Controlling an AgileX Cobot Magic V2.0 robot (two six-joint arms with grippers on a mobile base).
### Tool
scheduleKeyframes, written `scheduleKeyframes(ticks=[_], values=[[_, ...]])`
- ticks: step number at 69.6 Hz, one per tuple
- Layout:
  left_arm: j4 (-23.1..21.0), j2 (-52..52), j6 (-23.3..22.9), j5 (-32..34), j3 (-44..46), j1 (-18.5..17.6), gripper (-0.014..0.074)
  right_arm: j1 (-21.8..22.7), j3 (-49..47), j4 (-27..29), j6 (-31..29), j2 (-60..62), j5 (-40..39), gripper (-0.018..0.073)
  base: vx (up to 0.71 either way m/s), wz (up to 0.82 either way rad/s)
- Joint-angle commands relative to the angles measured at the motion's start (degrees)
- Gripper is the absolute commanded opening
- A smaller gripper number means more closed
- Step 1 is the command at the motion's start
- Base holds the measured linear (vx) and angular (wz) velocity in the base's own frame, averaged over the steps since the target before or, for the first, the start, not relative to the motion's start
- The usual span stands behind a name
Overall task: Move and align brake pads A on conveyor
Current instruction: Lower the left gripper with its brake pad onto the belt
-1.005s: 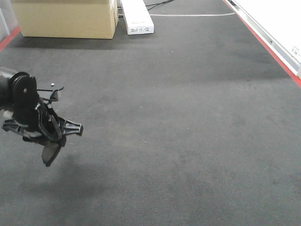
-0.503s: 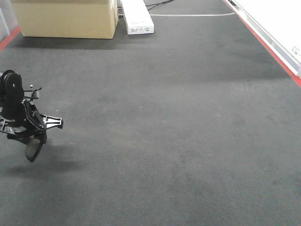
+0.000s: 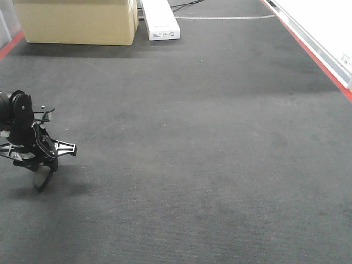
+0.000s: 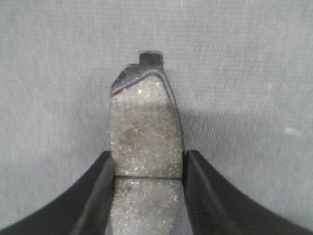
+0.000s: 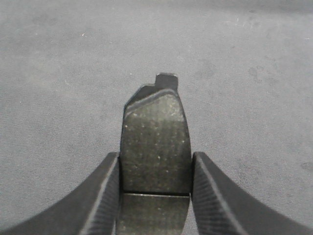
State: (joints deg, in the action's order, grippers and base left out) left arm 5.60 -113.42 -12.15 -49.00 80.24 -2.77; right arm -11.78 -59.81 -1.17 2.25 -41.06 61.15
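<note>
I count two brake pads, both in my grasp. The left brake pad [image 4: 145,142] is clenched by its long edges in my left end effector [image 4: 146,155], hanging on end at the near left of the conveyor surface [image 3: 209,137]. The right brake pad [image 5: 156,142] is clamped the same way in my right end effector [image 5: 156,156]. At the far left stand one cardboard box [image 3: 77,22] and one white box [image 3: 160,21].

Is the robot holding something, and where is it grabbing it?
The left gripper pinches one brake pad by its long side edges, near the middle groove; the right gripper grips a second brake pad likewise.
</note>
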Motion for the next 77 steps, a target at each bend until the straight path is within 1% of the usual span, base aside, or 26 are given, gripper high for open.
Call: scheduleKeyframes(ticks=[1, 13, 27, 36, 45, 57, 67, 73, 77], values=[[0.46, 2.19, -0.11, 1.36, 1.88, -0.05, -0.0006, -0.02, -1.51, -0.30, -0.34, 0.01, -4.50, -0.0008, 0.00, 0.00], [0.46, 0.69, -0.02, 0.09, 1.88, -0.05, -0.0006, -0.02, -1.51, -0.30, -0.34, 0.01, -4.45, -0.0008, 0.00, 0.00], [0.46, 0.31, -0.02, 0.09, 1.88, -0.05, 0.0001, -0.02, -1.51, -0.30, -0.34, 0.01, -4.52, -0.0008, 0.00, 0.00], [0.46, 0.31, 0.05, 0.04, 1.88, -0.05, 0.0046, -0.02, -1.51, -0.30, -0.34, 0.01, -4.52, -0.0008, 0.00, 0.00], [0.46, 0.31, 0.05, -0.28, 1.88, -0.05, 0.0145, -0.02, -1.51, -0.30, -0.34, 0.01, -4.52, -0.0008, 0.00, 0.00], [0.46, 0.31, 0.10, -0.77, 1.88, -0.05, 0.0360, -0.02, -1.51, -0.30, -0.34, 0.01, -4.52, -0.0008, 0.00, 0.00], [0.46, 0.31, 1.07, -1.29, 1.88, -0.05, 0.0533, -0.02, -1.51, -0.30, -0.34, 0.01, -4.52, -0.0008, 0.00, 0.00], [0.46, 0.31, 1.13, -1.47, 1.88, -0.05, 0.0600, -0.02, -1.51, -0.30, -0.34, 0.01, -4.52, -0.0008, 0.00, 0.00], [0.46, 0.43, 1.36, -1.47, 1.88, -0.05, 0.0621, -0.02, -1.51, -0.30, -0.34, 0.01, -4.52, -0.0008, 0.00, 0.00]])
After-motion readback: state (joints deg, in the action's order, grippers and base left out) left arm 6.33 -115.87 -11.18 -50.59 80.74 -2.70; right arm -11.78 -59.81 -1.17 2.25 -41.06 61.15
